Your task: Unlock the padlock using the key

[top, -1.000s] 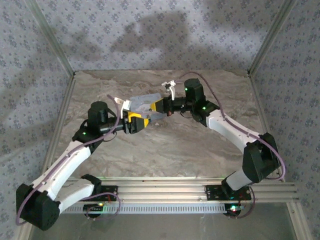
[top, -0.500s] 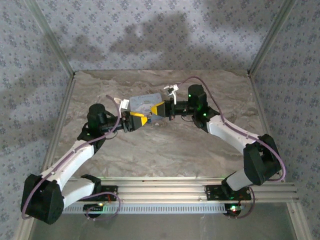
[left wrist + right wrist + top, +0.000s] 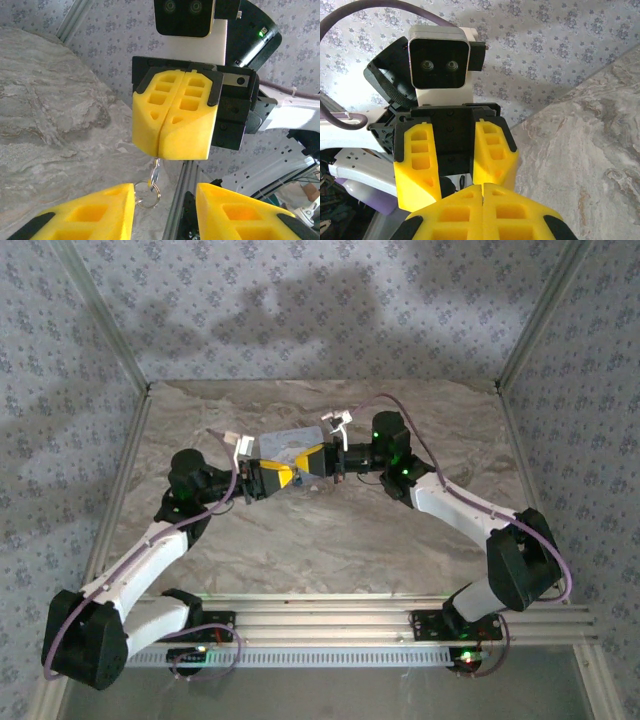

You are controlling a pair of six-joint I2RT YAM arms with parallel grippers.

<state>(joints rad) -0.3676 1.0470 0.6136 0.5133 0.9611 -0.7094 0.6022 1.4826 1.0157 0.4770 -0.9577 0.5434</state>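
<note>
Both grippers meet tip to tip in the air over the middle of the table. My right gripper [image 3: 160, 150] is shut on the key [image 3: 156, 171], with its yellow fingers pressed together. Only a short metal piece and a wire key ring [image 3: 149, 193] hang out of its tips. My left gripper [image 3: 165, 200] is open, one yellow finger on either side of the hanging ring. The ring lies against its left finger [image 3: 107, 210]. In the top view the left gripper [image 3: 285, 478] faces the right gripper [image 3: 303, 465]. The padlock is out of view.
A grey-blue patch [image 3: 290, 443] lies on the marbled table [image 3: 330, 540] just behind the grippers; I cannot tell what it is. Patterned walls and metal frame posts [image 3: 525, 335] enclose the table. An aluminium rail [image 3: 330, 615] runs along the near edge.
The left gripper's fingers have come closer together around the hanging key ring. The right gripper has shifted a little toward the near edge, staying shut on the key.
</note>
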